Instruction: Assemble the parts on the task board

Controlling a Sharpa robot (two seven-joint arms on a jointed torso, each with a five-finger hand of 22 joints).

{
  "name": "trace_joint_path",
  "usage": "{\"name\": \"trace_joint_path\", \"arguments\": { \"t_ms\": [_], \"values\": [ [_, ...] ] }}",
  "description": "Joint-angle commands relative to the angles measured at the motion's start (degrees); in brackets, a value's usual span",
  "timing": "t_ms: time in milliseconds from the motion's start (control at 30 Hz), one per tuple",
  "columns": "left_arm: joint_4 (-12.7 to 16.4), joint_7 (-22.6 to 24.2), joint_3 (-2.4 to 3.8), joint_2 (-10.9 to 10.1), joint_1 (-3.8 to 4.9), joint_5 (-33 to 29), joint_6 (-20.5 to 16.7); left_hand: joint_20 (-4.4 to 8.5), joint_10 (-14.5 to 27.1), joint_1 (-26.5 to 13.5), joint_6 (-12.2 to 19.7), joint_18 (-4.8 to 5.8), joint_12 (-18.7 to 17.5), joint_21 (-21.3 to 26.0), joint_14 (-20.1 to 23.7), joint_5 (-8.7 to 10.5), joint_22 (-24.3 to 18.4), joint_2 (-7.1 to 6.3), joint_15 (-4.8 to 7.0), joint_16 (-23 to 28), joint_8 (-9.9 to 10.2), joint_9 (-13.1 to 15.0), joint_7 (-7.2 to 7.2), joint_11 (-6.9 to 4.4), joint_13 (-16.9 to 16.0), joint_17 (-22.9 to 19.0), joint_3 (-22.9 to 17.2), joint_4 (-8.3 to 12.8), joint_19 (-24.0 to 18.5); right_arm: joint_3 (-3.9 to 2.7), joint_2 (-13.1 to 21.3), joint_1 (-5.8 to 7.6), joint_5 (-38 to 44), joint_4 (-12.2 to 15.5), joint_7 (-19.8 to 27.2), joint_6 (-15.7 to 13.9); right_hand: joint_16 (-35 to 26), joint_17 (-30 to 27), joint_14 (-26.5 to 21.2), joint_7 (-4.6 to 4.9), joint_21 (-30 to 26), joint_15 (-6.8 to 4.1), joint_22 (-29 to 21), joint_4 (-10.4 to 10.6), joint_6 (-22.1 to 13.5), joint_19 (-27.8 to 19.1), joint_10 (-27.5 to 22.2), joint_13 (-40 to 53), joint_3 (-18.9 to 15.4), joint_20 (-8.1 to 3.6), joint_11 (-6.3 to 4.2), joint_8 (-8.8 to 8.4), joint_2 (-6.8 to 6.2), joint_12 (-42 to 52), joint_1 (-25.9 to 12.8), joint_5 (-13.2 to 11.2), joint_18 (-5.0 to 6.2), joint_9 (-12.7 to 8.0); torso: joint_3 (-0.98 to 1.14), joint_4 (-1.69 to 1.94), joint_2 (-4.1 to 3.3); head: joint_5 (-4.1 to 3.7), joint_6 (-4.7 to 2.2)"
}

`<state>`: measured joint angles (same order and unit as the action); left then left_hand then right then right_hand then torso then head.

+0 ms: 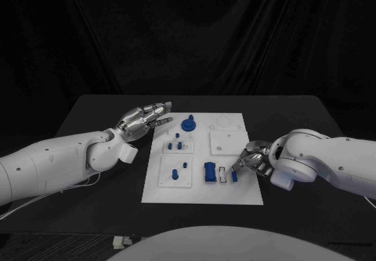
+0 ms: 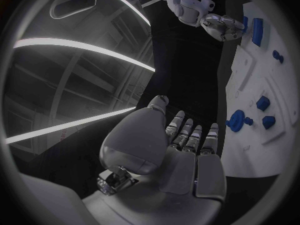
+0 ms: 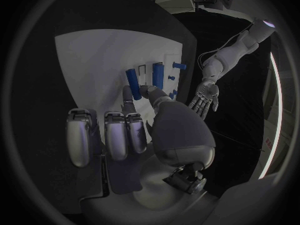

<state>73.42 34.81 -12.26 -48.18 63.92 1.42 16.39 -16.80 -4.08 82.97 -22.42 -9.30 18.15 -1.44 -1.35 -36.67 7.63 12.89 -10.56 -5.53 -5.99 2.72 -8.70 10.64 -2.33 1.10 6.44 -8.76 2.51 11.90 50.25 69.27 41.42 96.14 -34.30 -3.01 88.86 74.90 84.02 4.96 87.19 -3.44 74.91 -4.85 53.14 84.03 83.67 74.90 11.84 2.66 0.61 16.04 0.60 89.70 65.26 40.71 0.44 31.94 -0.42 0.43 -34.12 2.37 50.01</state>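
Both hands raised: left hand (image 1: 145, 119) fingers spread; right hand (image 1: 252, 162) pinching blue part (image 1: 234, 175).

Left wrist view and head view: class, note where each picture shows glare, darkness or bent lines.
Left wrist view: bright light strips curve across the dark room, bent by the fisheye, and the task board edge bows too. Head view: the task board stands bright against the black table and dark backdrop, its edges straight; the left hand catches pale highlights.
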Motion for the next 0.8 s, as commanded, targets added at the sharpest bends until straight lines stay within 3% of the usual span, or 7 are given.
{"name": "trace_joint_path", "arguments": {
  "t_ms": [33, 600, 800],
  "values": [
    [0.1, 0.5, 0.06, 0.1, -0.09, -0.1, 0.9, -0.05, 0.1, 0.5, 0.3, 0.21, 0.3, -0.2, 0.1, -0.19, 0.0, -0.24, -0.25, -0.2, -0.3, 0.0, -2.50, 0.39, 0.0, 0.1, -0.3, 0.0, 0.4, 0.00, -0.6, -0.23, -1.5, -0.2, -0.3, 0.9, 0.2, 13.0, 5.5, -0.03, 0.2, 0.22, 14.1, -2.1, -0.7, 4.6, 6.3, 15.1, 2.4, 0.35, -0.08, 0.52, 0.07, 0.3, -0.6, -1.6, 0.33, 0.2, -0.01, 0.01, -0.01, -0.02, -0.01],
    [0.0, 0.4, 0.06, 0.2, -0.14, -0.1, 1.2, -0.05, 0.1, 0.5, 0.5, 0.23, 0.2, -0.2, 0.1, -0.26, -0.1, -0.24, -0.29, -0.2, -0.2, 0.0, -2.46, 0.42, 0.0, 0.0, -0.4, 0.0, 0.4, 0.00, -2.9, -0.49, -0.4, -1.3, -0.2, 0.1, 0.2, 12.8, 5.5, 0.06, -0.3, 0.27, 13.9, -1.2, -1.6, 4.4, 6.3, 15.1, 2.2, 0.39, 0.00, 1.33, 0.41, 0.3, -1.9, -3.4, 0.45, 0.3, -0.01, 0.00, -0.02, -0.20, -0.01],
    [0.0, 0.4, 0.06, 0.1, -0.16, -0.1, 1.3, -0.05, 0.1, 0.5, 0.5, 0.23, 0.2, -0.2, 0.1, -0.26, -0.1, -0.24, -0.29, -0.2, -0.2, 0.0, -2.46, 0.42, 0.0, 0.0, -0.4, 0.0, 0.4, 0.00, -3.3, -0.59, -0.4, -1.8, -0.6, 0.0, 0.1, 12.7, 5.5, 0.02, -0.5, 0.28, 13.8, -0.3, -2.1, 4.3, 6.3, 15.1, 1.8, 0.42, -0.01, 1.87, 0.65, 0.3, -3.1, -5.7, 0.53, 0.3, 0.00, 0.02, -0.03, -0.21, -0.01]
  ]
}}
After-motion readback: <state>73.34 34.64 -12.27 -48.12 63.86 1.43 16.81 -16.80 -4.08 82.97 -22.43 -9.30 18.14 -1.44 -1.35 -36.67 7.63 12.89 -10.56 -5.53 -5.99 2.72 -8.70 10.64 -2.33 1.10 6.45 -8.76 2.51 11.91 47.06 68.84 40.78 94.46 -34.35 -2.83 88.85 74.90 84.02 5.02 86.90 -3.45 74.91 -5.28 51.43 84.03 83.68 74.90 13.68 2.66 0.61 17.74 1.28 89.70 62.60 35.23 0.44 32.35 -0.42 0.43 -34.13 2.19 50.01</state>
